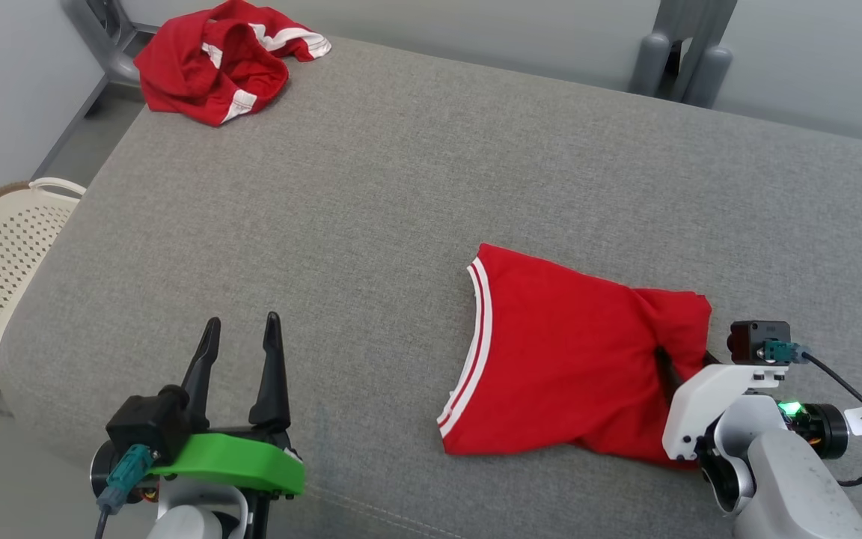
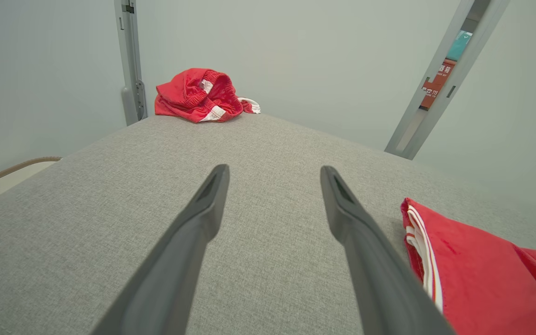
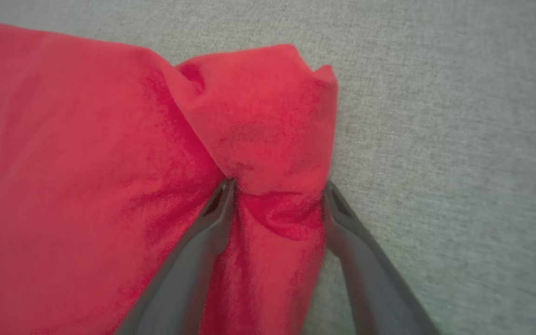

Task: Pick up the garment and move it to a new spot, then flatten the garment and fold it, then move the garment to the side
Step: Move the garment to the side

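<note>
The garment (image 1: 573,352) is lying on the near right part of the cushion (image 1: 401,187), partly flattened. Its long axis is running across the cushion from a white-striped hem (image 1: 476,337) on the left to a bunched end at the cushion's right. The right gripper (image 3: 278,186) is reaching down onto that bunched end. Its fingers are standing wide and straddling a raised fold (image 3: 268,130), each touching a flank of it, so the jaws are reading as spread around the cloth rather than clamped on it. Whether any cloth is caught lower between them is hidden. The left gripper (image 1: 242,320) is hovering over the cushion's near left edge, released and holding nothing, with its fingers pointing toward the cushion's far side. The hem is lying well apart from it, toward the cushion's right. The right arm is therefore the nearer one, already at the garment, while the left would have to cross toward the hem. By judgement, any pull along the long axis is depending on a pinch at the fold. A second red heap (image 1: 214,67) is sitting at the cushion's far left corner.
</note>
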Tool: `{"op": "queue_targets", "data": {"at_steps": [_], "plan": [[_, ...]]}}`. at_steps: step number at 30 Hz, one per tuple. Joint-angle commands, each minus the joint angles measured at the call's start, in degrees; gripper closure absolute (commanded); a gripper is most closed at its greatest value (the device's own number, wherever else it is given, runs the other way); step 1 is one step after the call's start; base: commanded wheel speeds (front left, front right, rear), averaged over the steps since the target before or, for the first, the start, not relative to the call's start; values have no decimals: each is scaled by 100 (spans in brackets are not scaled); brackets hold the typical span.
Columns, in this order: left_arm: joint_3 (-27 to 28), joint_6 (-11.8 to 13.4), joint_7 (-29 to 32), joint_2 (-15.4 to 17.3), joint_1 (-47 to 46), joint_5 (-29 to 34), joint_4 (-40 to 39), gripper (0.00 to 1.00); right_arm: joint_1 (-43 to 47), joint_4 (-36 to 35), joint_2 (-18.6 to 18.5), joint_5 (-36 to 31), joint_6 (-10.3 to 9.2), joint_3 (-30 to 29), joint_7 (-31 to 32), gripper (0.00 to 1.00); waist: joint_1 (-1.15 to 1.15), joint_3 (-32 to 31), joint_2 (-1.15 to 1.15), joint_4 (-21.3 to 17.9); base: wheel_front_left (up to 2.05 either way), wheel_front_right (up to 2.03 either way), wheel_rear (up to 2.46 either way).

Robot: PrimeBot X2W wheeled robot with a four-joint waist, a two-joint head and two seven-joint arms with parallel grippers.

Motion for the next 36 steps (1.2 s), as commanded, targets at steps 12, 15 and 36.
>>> {"op": "queue_targets", "data": {"at_steps": [12,15,36], "plan": [[-52,66,52,89,7,51,-208,0,-500,-384,-8,-405,-2,-334,-326,100,0,234,0,-1044,0,0,0],[-78,68,60,108,-97,94,-265,0,-627,-625,-83,-574,-2,-559,-260,100,0,372,0,-1540,0,0,0],[-356,3,407,335,-907,392,-429,0,-1228,-1065,-47,-647,-2,-1322,-322,100,0,1208,0,-3546,0,0,0]]}}
